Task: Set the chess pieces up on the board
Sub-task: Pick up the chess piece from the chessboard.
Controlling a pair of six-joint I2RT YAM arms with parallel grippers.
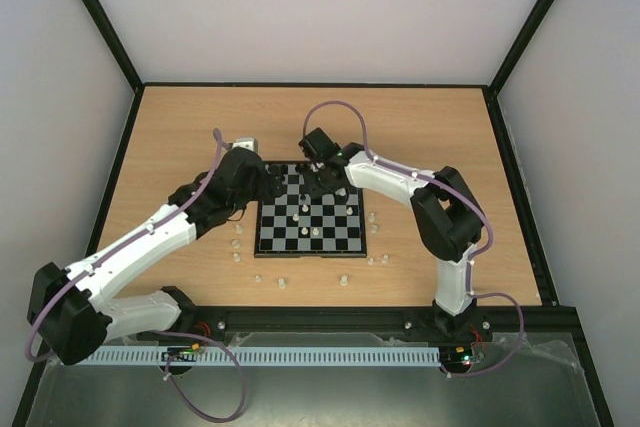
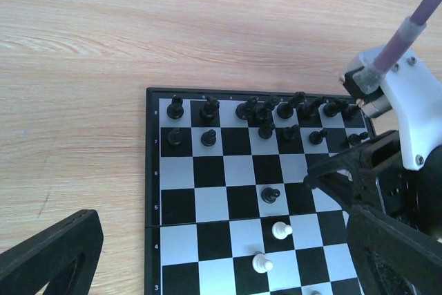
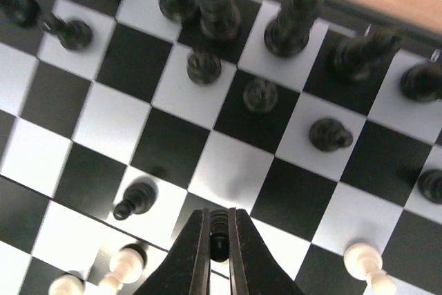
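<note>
Right gripper [image 3: 219, 220]: clamped on what looked like a small black piece [image 3: 219, 238], low over the board [image 3: 231, 170].
Left gripper [image 1: 268, 185]: spread wide, empty, by the board's far-left corner.
Black chessmen [image 2: 266, 110]: mostly on the far rows.
White chessmen [image 1: 343, 280]: several loose on the table [image 1: 180, 127].

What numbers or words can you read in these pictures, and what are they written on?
"7", "6", "5", "4", "3": tiny white row numbers running down the left rim of the board, in the left wrist view.
Marks along its far rim, and any number beside the top row: too small and blurred to read.
Nothing else in any view can be read.
</note>
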